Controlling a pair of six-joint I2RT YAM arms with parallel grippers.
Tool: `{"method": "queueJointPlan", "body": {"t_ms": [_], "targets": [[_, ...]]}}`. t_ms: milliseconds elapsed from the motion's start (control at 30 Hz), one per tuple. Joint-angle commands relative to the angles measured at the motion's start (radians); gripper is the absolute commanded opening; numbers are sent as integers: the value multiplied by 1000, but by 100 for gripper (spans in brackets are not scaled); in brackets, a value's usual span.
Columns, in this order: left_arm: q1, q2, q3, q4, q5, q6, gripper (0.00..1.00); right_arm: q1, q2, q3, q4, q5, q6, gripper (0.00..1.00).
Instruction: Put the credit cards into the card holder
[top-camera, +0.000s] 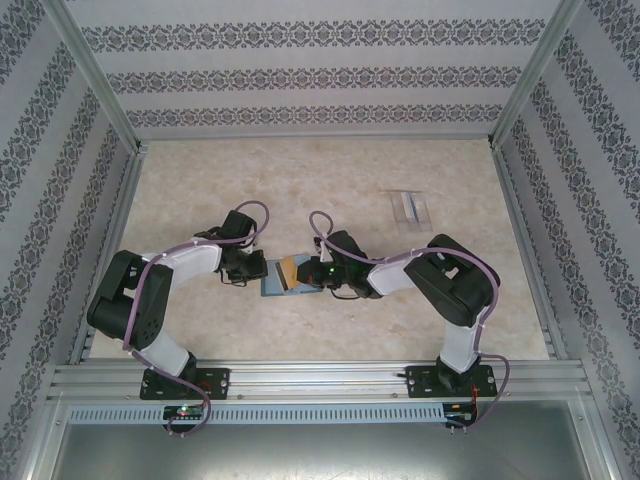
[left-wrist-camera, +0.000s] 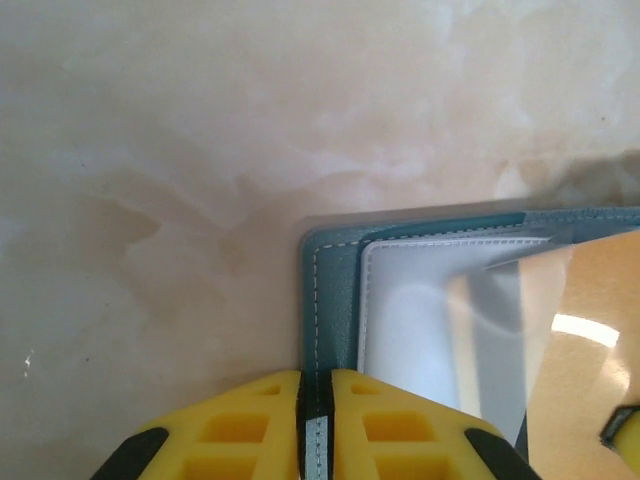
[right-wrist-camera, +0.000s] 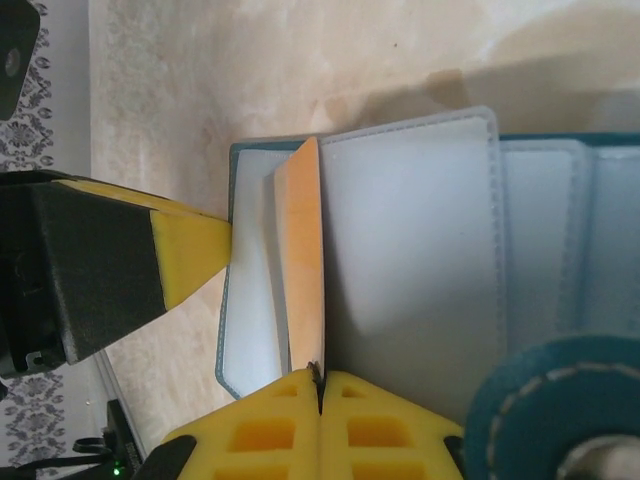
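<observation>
Evidently mid-insertion. Lying open and flat on the table (top-camera: 300, 180), between the 2 arms: card holder (top-camera: 272, 285), teal outside, pale grey pockets facing up. Pinched at its stitched outer edge by the left gripper (left-wrist-camera: 317, 390), yellow fingers (left-wrist-camera: 240, 435) drawn narrow with just the teal hem between them. Probably an anchor, steadying the wallet against sliding or folding during the push.

Clamped in the right gripper (right-wrist-camera: 320, 385), jaws tight on one thin edge: tan card (right-wrist-camera: 303, 250), stood up on edge rather than laid flat, over the grey pockets near the anchored end. Touching the pocket or just above it? Cannot tell from these views. Tilted that way most likely to slip an edge under a pocket lip first. Not yet seated, judging by the broad tan face standing proud of the wallet.

Well apart at the far right of the table: clear stand (top-camera: 410, 206), no part in this step.

Next, probably: let go of the card with the right gripper and grip it afresh. Risks: pocket lip buckling, or card twisting out of so thin a pinch.
</observation>
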Motion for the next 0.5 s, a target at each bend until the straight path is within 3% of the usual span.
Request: {"method": "queueJointPlan", "body": {"t_ms": [0,267,467], "targets": [[-21,68,-21,55,41,17,14,34,32,-14,63,10,62,0],[-21,65,-20,50,35,18,13,62,13,-54,99,158,100,0],[-22,62,-22,42,31,18,13,105,42,-40,126,178,161,0]]}}
